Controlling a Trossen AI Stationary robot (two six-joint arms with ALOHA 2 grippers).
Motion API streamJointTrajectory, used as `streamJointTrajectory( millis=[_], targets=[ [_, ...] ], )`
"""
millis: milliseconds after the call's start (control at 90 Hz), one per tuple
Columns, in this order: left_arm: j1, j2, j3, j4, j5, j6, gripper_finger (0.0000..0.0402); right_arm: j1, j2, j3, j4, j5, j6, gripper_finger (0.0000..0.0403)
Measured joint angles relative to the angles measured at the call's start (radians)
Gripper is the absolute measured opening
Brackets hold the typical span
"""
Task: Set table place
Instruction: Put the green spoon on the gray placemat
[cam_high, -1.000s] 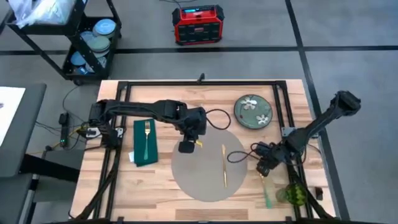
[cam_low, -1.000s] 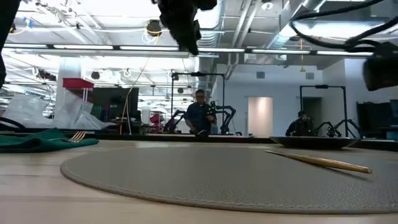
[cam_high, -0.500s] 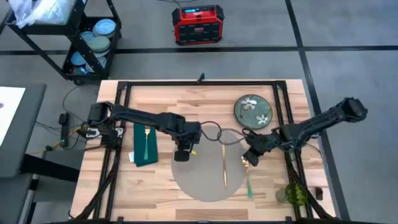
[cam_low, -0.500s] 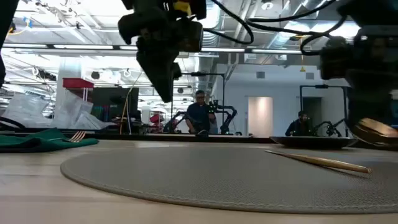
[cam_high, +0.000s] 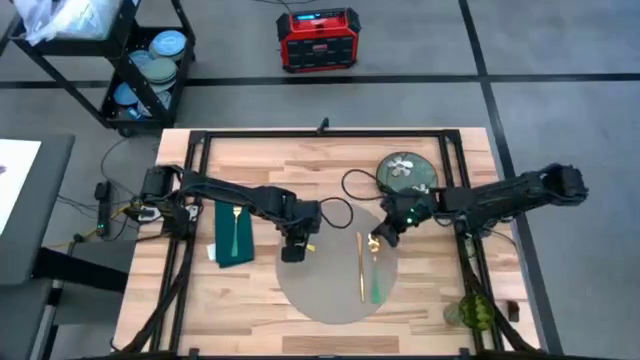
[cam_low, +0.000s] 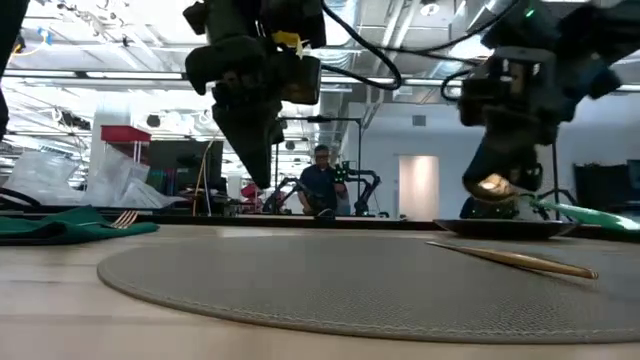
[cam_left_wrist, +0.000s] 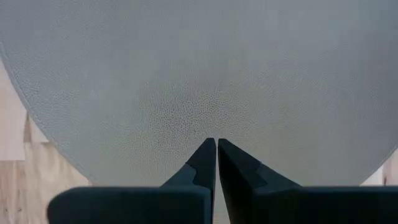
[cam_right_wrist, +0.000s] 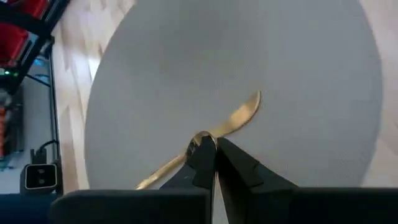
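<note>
Right gripper (cam_high: 374, 243), clamped on a gold-bowled, green-handled spoon (cam_high: 375, 275), hovers over the thin, limp-looking grey placemat (cam_high: 318, 288) lying mid-table (cam_high: 270, 160) beside a gold knife (cam_high: 361, 268), while the left gripper (cam_high: 297, 251), fingers together, waits over the mat's left edge.

The table (cam_high: 260, 160) bears the place (cam_high: 320, 285), napkin (cam_high: 234, 240), and flowered plate (cam_high: 405, 170).

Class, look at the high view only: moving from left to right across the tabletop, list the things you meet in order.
Green napkin with a gold fork on it → left gripper over the grey placemat → gold knife → spoon held by the right gripper → flowered plate → green glass.
</note>
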Motion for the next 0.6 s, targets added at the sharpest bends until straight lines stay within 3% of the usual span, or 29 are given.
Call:
streamJointTrajectory(
  millis=[244, 600],
  targets=[
    [0.0, 0.0, 0.0, -0.001, 0.0, 0.001, 0.0, -0.016, 0.128, 0.0, 0.081, -0.06, -0.033, 0.0],
    [0.0, 0.0, 0.0, 0.022, 0.0, 0.011, 0.0, -0.048, 0.198, 0.0, 0.118, -0.06, -0.07, 0.0]
  ],
)
